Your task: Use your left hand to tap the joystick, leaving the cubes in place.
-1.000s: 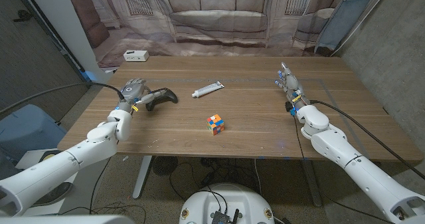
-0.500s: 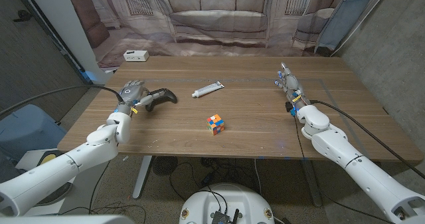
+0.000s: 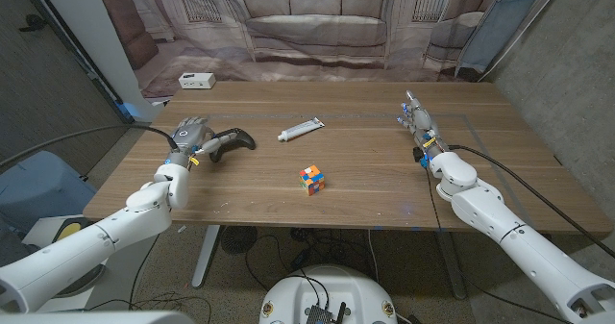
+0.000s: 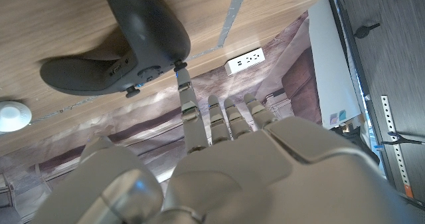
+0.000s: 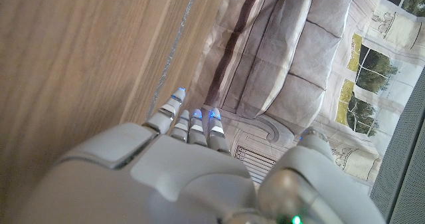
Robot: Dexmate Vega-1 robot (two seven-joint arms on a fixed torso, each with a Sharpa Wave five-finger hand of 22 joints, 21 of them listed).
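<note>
Over on the left side of the wooden table (image 3: pixel 365 185), the left hand (image 3: pixel 189 134) has its fingers spread and holding nothing, one fingertip (image 4: pixel 181 69) touching the edge of the black joystick (image 3: pixel 231 141), which lies just beside the hand. Near the table's middle sits a coloured cube (image 3: pixel 309 179), with a white tube (image 3: pixel 301 129) behind it and a white power strip (image 3: pixel 195 80) at the far left corner. Well apart on the right side, the right hand (image 3: pixel 419 122) stands with its fingers straight, close together and empty.
</note>
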